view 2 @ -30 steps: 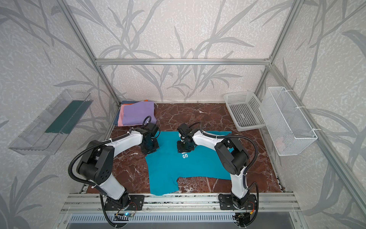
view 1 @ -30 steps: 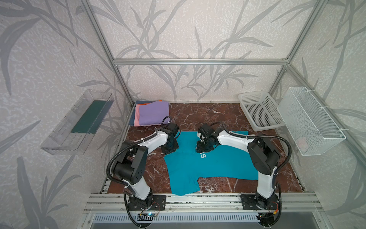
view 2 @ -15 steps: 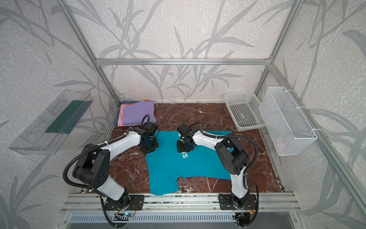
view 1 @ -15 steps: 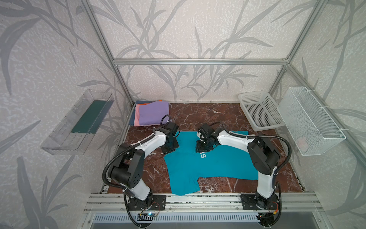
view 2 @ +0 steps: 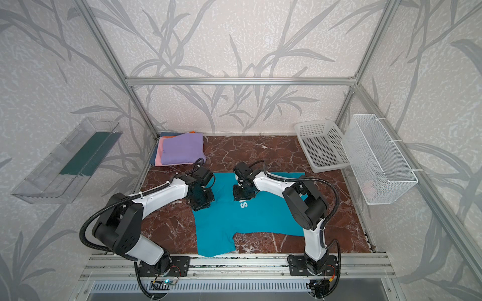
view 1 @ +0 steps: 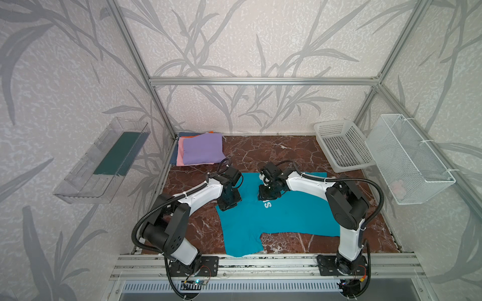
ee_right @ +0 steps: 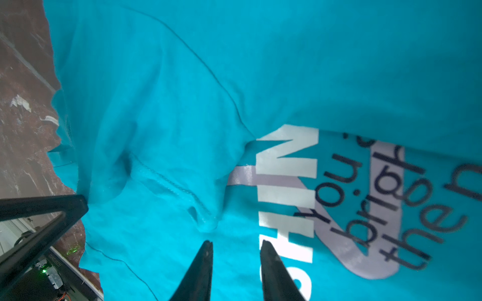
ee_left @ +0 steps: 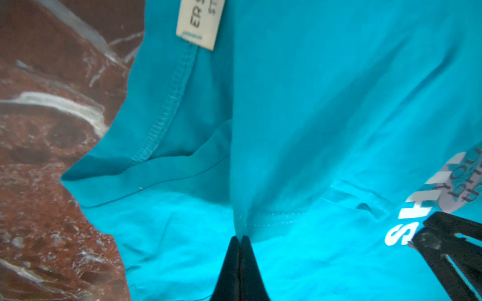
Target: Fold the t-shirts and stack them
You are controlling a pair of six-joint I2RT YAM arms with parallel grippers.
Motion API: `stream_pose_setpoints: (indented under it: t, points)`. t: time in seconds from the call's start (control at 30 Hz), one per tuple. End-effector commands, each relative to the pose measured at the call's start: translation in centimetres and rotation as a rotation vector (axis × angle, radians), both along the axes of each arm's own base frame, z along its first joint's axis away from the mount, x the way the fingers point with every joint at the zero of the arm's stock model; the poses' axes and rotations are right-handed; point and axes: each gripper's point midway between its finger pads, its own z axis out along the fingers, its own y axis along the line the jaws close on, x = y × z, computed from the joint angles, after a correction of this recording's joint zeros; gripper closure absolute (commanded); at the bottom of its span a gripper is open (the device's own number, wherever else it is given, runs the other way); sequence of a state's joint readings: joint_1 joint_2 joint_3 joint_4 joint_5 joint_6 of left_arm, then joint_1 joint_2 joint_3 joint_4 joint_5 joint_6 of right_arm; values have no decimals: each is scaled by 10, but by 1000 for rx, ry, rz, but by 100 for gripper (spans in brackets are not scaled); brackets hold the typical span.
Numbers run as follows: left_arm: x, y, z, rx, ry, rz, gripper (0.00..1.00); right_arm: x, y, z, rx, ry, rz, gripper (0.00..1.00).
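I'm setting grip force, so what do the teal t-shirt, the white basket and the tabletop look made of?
The teal t-shirt: soft matte knit, probably cotton jersey; stitched hems and loose wrinkles show. The white basket: moulded plastic, it seems, with regular perforations. The tabletop: red-brown marble look with white veins; real stone or printed laminate cannot be told.

In both top views: high above the front rail, tilted down and back, far enough off to take in the whole marble tabletop (view 1: 260, 151) and both arms, with nearly identical coverage. From each wrist: very close, aimed down onto the teal t-shirt (ee_left: 313, 104), with its white "SHINE" print (ee_right: 287, 195) shared by both.
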State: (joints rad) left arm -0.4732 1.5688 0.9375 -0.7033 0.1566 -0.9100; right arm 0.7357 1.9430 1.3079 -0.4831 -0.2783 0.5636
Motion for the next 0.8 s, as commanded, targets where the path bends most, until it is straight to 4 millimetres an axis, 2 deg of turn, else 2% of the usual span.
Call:
stream_pose_setpoints:
  t: [0.0, 0.13, 0.23, 0.3, 0.4, 0.53, 0.63, 0.77]
  points:
    - [-6, 2, -2, 5, 25, 22, 100, -1, -5, 4, -25, -9, 8, 67]
    - [1, -4, 7, -17, 7, 14, 95, -2, -7, 5, -33, -6, 13, 67]
    - [5, -8, 19, -31, -2, 0, 79, -7, -13, 11, -54, -8, 38, 67]
    - [6, -7, 29, -30, -18, -18, 70, -14, -26, 17, -100, -15, 62, 67]
    - [0, -1, 47, -11, -39, -62, 67, -25, -61, 30, -217, -48, 63, 67]
    - [-26, 10, 60, 27, -15, -162, 69, -41, -120, 52, -343, -74, -12, 65]
    - [-56, 19, 58, 76, 34, -255, 72, -56, -170, 58, -400, -37, -140, 62]
    - [-90, 26, 40, 83, 87, -305, 73, -77, -227, 51, -422, 34, -326, 58]
